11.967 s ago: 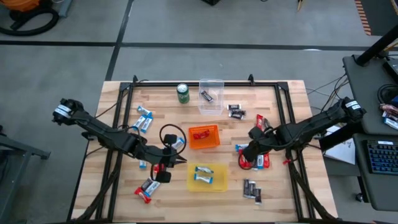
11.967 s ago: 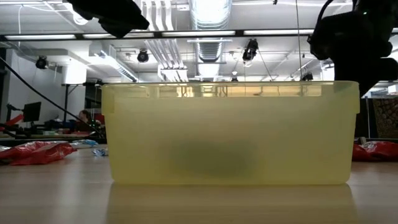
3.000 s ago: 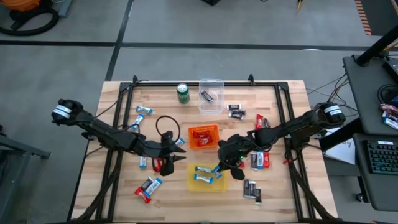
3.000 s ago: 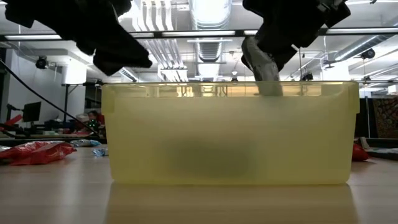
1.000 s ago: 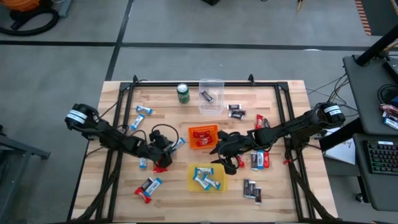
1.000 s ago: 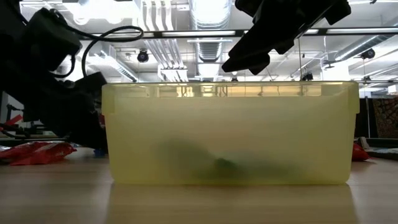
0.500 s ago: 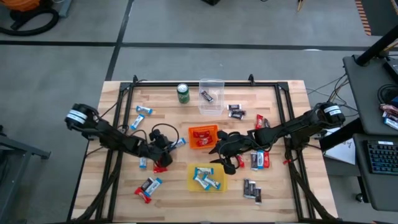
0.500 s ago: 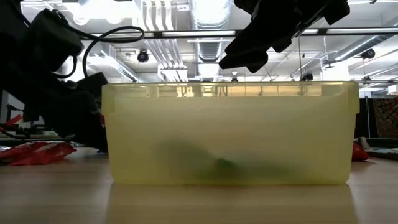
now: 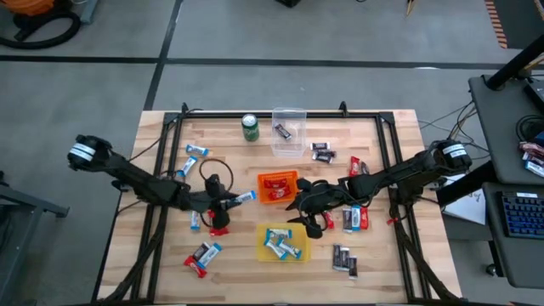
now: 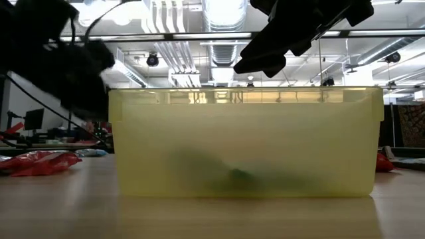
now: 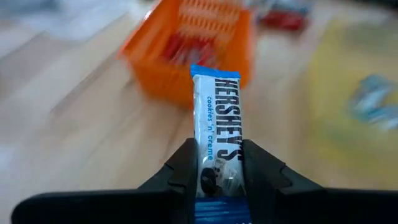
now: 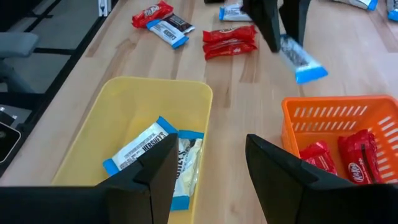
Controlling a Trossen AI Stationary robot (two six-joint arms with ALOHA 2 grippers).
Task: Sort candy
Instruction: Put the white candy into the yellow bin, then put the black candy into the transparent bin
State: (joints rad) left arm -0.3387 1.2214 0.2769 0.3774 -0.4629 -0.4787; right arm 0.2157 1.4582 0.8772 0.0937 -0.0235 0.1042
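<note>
My left gripper [image 9: 231, 202] was over the wooden desk [image 9: 391, 153], just left of the orange slotted plastic bin [image 9: 279, 186], with its fingers [image 11: 185, 168] clamped on one end of a blue-and-white wrapped candy bar [image 11: 217, 127]. The bar's free end pointed toward the orange bin; in the right wrist view it hung clear of the desk surface [image 12: 301, 61].

My right gripper [image 9: 295, 211] was between the orange bin and the yellow rectangular plastic bin [image 9: 284, 242], at the yellow bin's far edge. Its fingers [image 12: 152, 171] stood apart and held nothing.

Several blue-and-white bars [image 12: 155, 151] lay in the yellow bin. Red-wrapped bars [image 12: 345, 157] lay in the orange bin. One dark-wrapped bar [image 9: 282, 131] lay in the clear plastic bin [image 9: 289, 130] at the far side of the desk, with a green drink can [image 9: 250, 127] just beside that bin.

Loose candy was on the desk as follows: blue-and-white bars [image 9: 195, 150] at the left; a red, dark and blue-and-white trio [image 9: 201, 257] near the left front; dark bars [image 9: 321, 151] right of the clear bin; further dark bars [image 9: 344, 259] right of the yellow bin; red and blue-and-white bars [image 9: 355, 220] under my right arm.
</note>
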